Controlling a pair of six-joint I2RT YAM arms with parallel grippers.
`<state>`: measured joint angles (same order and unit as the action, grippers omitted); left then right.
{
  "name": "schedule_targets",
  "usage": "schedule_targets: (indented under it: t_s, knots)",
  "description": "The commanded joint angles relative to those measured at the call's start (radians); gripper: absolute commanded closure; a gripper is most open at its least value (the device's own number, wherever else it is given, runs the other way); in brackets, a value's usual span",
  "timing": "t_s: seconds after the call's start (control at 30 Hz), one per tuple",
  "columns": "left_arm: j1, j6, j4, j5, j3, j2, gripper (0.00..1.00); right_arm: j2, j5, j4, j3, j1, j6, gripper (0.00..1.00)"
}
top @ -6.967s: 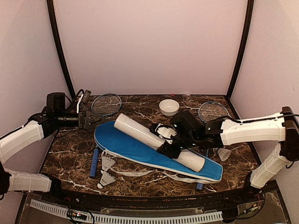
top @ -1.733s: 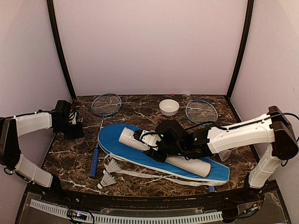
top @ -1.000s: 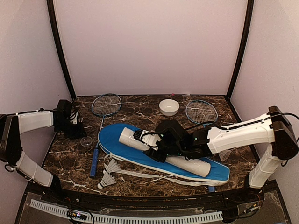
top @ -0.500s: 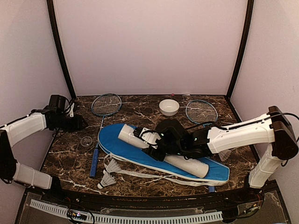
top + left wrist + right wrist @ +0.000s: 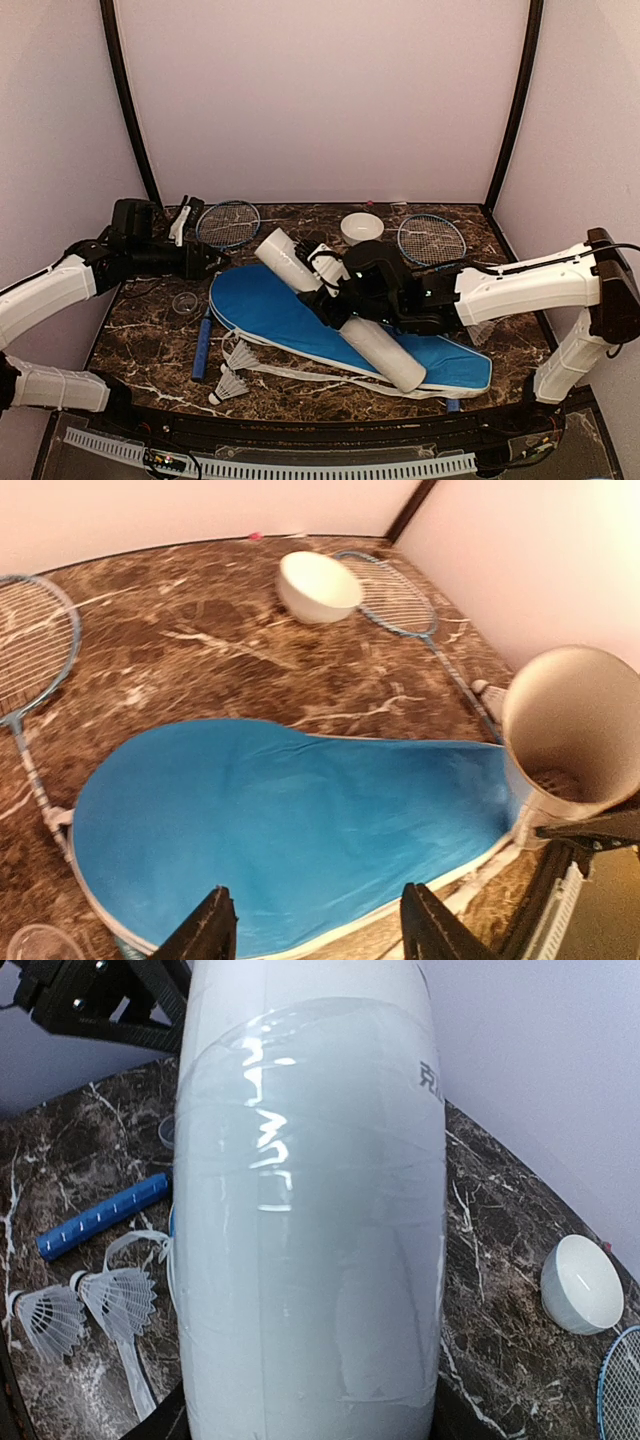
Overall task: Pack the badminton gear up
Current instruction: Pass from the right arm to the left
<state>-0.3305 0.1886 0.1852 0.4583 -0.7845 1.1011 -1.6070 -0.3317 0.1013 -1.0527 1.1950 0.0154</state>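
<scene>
Right hand (image 5: 333, 297), clamped on the white tube (image 5: 385, 355), has swung it toward the left hand (image 5: 208, 263), now spread empty.

A: What rests on the dark brown marble tabletop (image 5: 310, 222)?

B: A small white round bowl (image 5: 362, 229) stands upright near the back edge. A tiny clear round container (image 5: 183, 302) sits near the left side, well apart from the bowl.

A: And behind?

B: Pale pink walls (image 5: 320, 100) and curved black corner poles (image 5: 127, 110).

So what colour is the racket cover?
The racket cover is blue with white trim, clearest in the left wrist view.
</scene>
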Motion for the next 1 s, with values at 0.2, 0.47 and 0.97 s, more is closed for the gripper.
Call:
schedule_targets:
  t_s: [0.2,0.47,0.97]
  knots:
    - [-0.185,0.145,-0.339,0.168,-0.011,-0.089,0.31,0.152,-0.012,0.277,0.125,0.0,-0.111,0.44]
    - [-0.252,0.23,-0.406,0.202,-0.043,-0.078,0.2,0.223,0.019,0.39,0.21,-0.001,-0.131,0.43]
    - [-0.527,0.277,-0.413,-0.202,-0.14,0.089,0.07,0.206,0.033,0.477,0.22,0.004,-0.165,0.43]
